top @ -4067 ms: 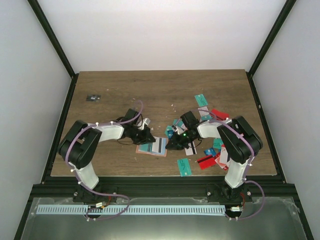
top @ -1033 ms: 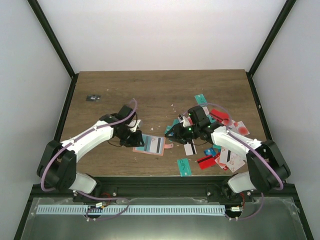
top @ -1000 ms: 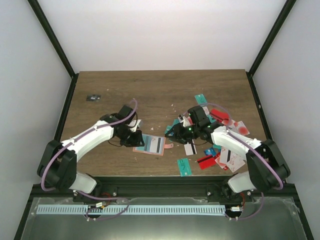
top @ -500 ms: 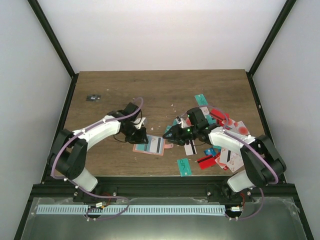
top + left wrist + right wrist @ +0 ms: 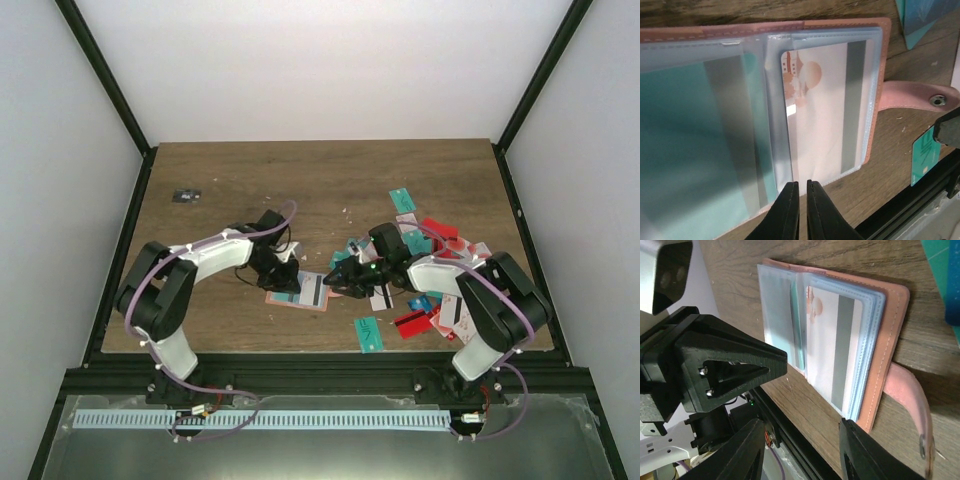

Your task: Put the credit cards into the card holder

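Note:
The salmon-pink card holder (image 5: 312, 291) lies open on the table between my grippers. In the left wrist view, its clear sleeves hold a teal card (image 5: 680, 150) and a white-pink card (image 5: 815, 115) with a grey stripe; its pink rim (image 5: 840, 24) and snap tab (image 5: 920, 95) show. My left gripper (image 5: 802, 184) is shut and empty, its tips just over the holder's near edge (image 5: 283, 274). My right gripper (image 5: 800, 422) is open and empty, beside the holder's right edge (image 5: 342, 285). The holder (image 5: 892, 340) and the left gripper (image 5: 725, 372) show in the right wrist view.
Loose cards lie to the right: a teal one (image 5: 369, 333) near the front edge, a red one (image 5: 410, 322), and a mixed pile (image 5: 450, 300) under my right arm. A tiny dark object (image 5: 185, 195) sits at the far left.
My left gripper is still over the holder's left half. My right gripper has risen a little, still by the holder's right edge. The holder stays open.

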